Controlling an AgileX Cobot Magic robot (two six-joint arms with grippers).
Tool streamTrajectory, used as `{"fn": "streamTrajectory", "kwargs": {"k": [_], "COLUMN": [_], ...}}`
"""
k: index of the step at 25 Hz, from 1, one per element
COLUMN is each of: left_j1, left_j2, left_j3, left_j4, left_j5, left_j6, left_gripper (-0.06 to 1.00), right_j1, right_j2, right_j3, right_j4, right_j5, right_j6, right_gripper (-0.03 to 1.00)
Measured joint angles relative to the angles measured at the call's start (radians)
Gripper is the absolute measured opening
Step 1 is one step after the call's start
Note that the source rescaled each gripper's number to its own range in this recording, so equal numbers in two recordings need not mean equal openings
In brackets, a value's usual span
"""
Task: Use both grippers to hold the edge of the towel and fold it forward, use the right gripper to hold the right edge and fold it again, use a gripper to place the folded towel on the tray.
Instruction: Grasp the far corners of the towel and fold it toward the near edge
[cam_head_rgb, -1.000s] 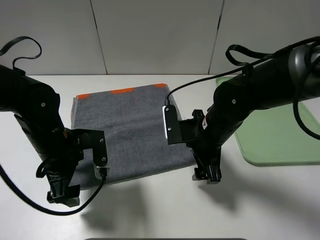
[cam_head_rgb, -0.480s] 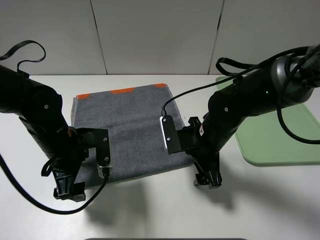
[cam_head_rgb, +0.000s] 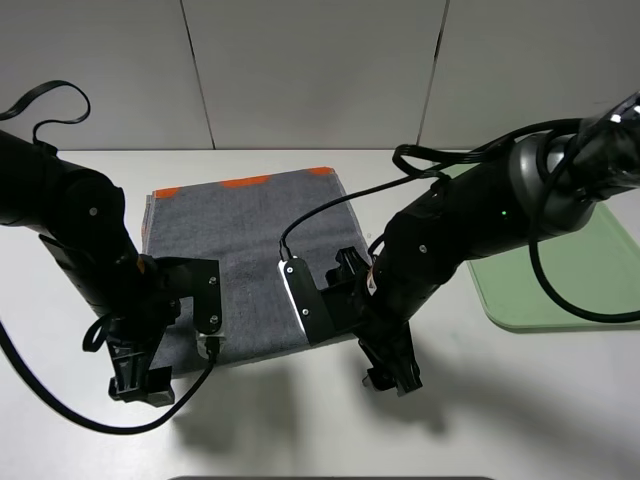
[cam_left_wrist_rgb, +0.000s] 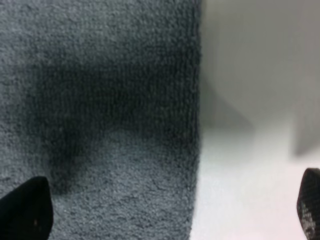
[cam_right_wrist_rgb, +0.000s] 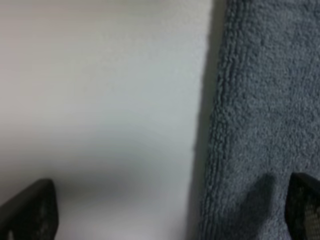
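The dark grey towel (cam_head_rgb: 250, 250) lies flat on the white table with its orange band (cam_head_rgb: 245, 182) along the far side. My left gripper (cam_head_rgb: 135, 385) hangs open at the towel's near left corner. In the left wrist view its fingertips (cam_left_wrist_rgb: 25, 210) straddle the edge of the towel (cam_left_wrist_rgb: 196, 125). My right gripper (cam_head_rgb: 392, 378) stands open at the near right corner. In the right wrist view the towel's edge (cam_right_wrist_rgb: 215, 125) runs between its open fingertips (cam_right_wrist_rgb: 30, 210). Neither gripper holds anything. The pale green tray (cam_head_rgb: 560, 285) sits at the right, partly hidden by the right arm.
Loose black cables (cam_head_rgb: 45, 100) loop off both arms. A white panelled wall (cam_head_rgb: 320, 70) stands behind the table. Bare white tabletop (cam_head_rgb: 300, 430) shows along the front, between the grippers.
The right arm has swung left and toward the front, bringing its gripper to the towel's near right corner. The left arm shifted slightly toward the towel. Both grippers stayed open.
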Motion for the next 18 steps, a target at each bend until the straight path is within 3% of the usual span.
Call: {"fn": "streamTrajectory", "kwargs": {"k": [18], "left_j1": [0.000], "left_j2": [0.053], "left_j3": [0.000], "left_j4": [0.000], "left_j5": [0.012], "left_j6": [0.034], "left_gripper": [0.97], "right_j1": [0.000], "right_j2": [0.001], "right_j3": [-0.003], "right_j4": [-0.001], "right_j5": [0.004], "right_j6": [0.017], "right_gripper": [1.00]}}
